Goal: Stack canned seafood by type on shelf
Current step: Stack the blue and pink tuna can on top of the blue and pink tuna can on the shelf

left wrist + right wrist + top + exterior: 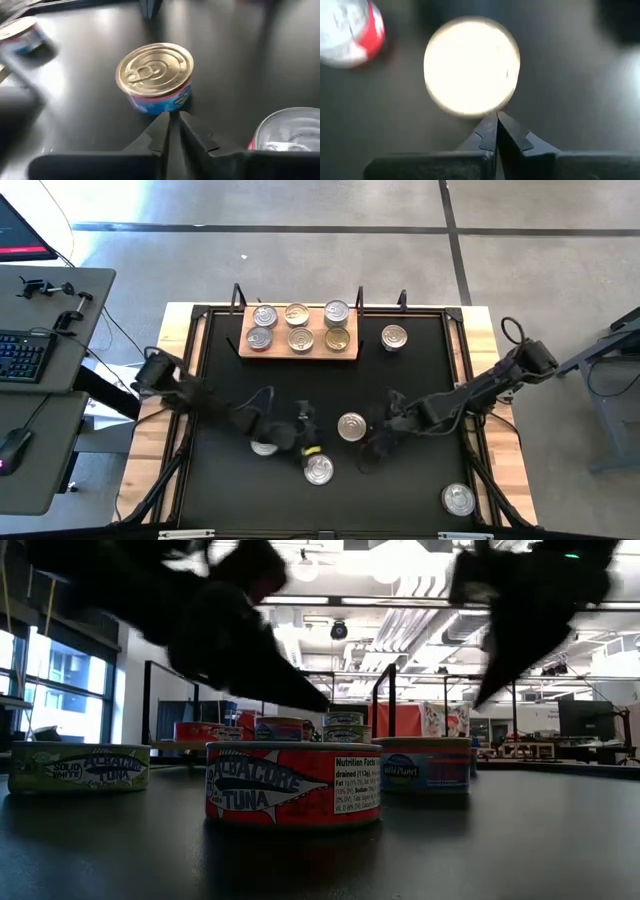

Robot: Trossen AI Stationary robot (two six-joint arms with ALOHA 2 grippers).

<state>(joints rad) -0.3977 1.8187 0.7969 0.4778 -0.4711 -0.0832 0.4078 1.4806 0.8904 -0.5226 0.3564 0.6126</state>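
1. Both grippers are seen over the middle of the black table (420, 380): the left gripper (305, 435) with its fingers pressed together at the tips and nothing between them, the right gripper (375, 442) likewise shut and empty.
2. Just ahead of the left gripper's fingertips (170, 125), a gold-topped can (155, 75) with a blue and red side is seen standing upright, apart from the fingers.
3. Beside that gripper, a silver-topped can with a red side (287, 132) is cut off by the picture's edge; another can (22, 35) farther off is blurred and also cut off.
4. Ahead of the right gripper's fingertips (495, 127), a round lid (471, 65) is washed out by glare, so its colour cannot be made out; a red-sided can (350, 32) to one side is blurred.
5. From above, a can (351, 426) is seen between the two grippers, one (318, 469) just below the left gripper, and one (264, 445) partly hidden under the left arm.
6. Well away from both grippers, single cans stand near the table's lower right corner (458, 499) and beside the wooden board (394, 337).
7. On the wooden board (300, 356), far beyond both grippers, six cans (297, 314) are counted in two rows of three; whether any are stacked cannot be told.
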